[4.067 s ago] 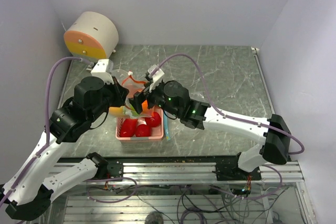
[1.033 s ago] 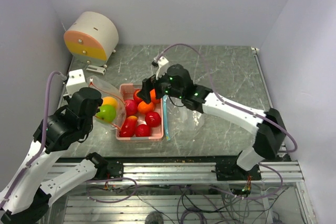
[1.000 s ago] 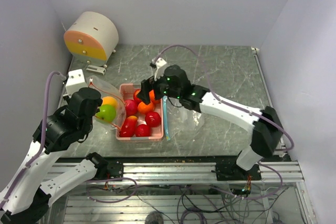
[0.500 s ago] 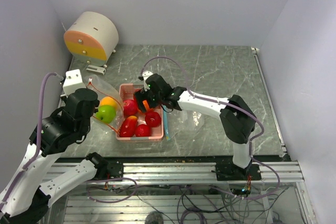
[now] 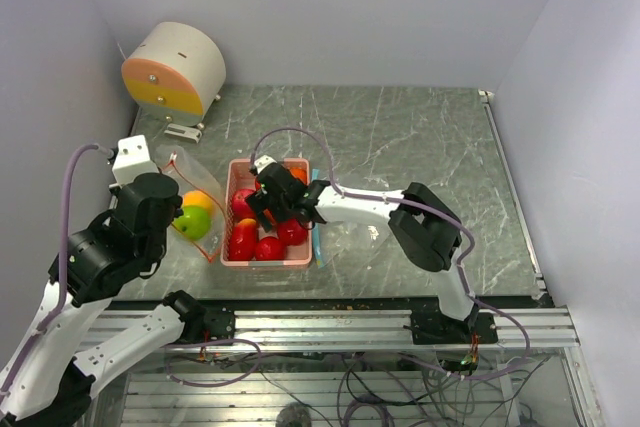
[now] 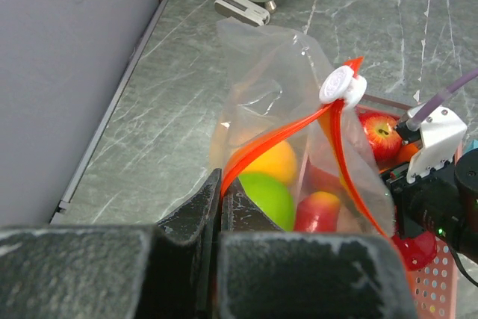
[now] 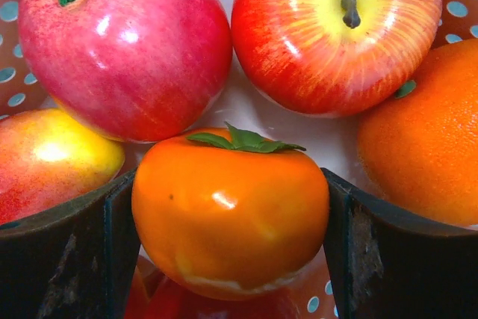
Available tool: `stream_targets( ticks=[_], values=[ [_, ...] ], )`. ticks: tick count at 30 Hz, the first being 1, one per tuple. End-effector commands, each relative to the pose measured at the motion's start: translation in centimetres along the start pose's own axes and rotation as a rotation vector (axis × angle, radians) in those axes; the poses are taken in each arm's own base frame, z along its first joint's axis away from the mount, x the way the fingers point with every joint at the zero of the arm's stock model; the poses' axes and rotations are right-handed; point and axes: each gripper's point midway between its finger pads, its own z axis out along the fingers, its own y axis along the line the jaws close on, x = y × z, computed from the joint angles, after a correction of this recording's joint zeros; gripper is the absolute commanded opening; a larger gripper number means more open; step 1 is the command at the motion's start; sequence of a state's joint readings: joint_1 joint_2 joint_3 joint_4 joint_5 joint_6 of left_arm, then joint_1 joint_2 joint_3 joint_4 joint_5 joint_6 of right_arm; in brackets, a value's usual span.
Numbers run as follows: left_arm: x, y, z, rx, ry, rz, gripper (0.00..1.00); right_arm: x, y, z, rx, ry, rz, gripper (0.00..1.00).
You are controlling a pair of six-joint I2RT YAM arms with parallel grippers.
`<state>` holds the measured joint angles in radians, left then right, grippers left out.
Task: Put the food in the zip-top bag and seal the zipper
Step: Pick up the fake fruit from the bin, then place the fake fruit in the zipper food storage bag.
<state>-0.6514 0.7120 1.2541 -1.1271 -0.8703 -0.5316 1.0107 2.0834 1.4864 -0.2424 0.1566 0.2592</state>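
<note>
Right claw astride orange fruit, contact unclear

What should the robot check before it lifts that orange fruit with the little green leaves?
1. Right gripper straddles the orange fruit, one finger on each side: ok.
2. Fingers squeezing it firmly: cannot tell.
3. Left gripper shut on the red zipper strip of the bag: ok.
4. Bag mouth gaping toward the pink basket: ok.
5. Green apple inside the bag sits low, leaving room: ok.
</note>
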Motion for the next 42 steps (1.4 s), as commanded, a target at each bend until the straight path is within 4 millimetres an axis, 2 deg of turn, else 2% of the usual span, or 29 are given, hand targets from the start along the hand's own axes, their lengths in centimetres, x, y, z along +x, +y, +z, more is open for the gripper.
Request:
stream_targets(
  ticks=[1, 4, 6, 10, 16, 23, 26, 29, 32, 42],
  values=[
    [-0.9, 0.1, -0.4, 0.009, -0.025, -0.031, 0.07, -0.9, -1.6, -0.1, 0.084, -0.026, 0.008, 0.76],
    [-1.0, 0.0, -0.3, 0.013, -0.025, -0.032, 0.07, -2.3, -1.6, -1.5, 0.086, -0.067, 0.019, 0.63],
    [-1.1, -0.3, -0.3, 0.02, -0.026, -0.034, 0.07, -3.9, -1.5, -3.3, 0.067, -0.12, 0.028, 0.57],
    [-0.9, -1.1, 0.1, 0.036, -0.016, -0.027, 0.07, -6.4, -0.7, -7.0, -0.006, -0.23, 0.042, 0.54],
    [0.4, -2.7, 1.2, 0.062, 0.014, -0.013, 0.07, -9.3, 1.1, -13.4, -0.181, -0.379, 0.037, 0.53],
    [2.3, -5.4, 2.9, 0.106, 0.053, 0.002, 0.07, -10.3, 4.1, -21.2, -0.462, -0.548, -0.046, 0.53],
    [2.6, -6.1, 3.3, 0.113, 0.067, 0.012, 0.07, -10.0, 6.6, -24.6, -0.643, -0.609, -0.121, 0.53],
    [2.5, -6.5, 3.5, 0.119, 0.068, 0.017, 0.07, -9.4, 9.0, -26.8, -0.824, -0.634, -0.177, 0.53],
    [2.6, -6.7, 3.6, 0.124, 0.072, 0.019, 0.07, -9.1, 10.9, -27.1, -0.951, -0.63, -0.205, 0.53],
    [2.8, -6.6, 3.2, 0.141, 0.082, 0.022, 0.07, -11.0, 12.8, -22.8, -0.979, -0.591, -0.17, 0.52]
  ],
)
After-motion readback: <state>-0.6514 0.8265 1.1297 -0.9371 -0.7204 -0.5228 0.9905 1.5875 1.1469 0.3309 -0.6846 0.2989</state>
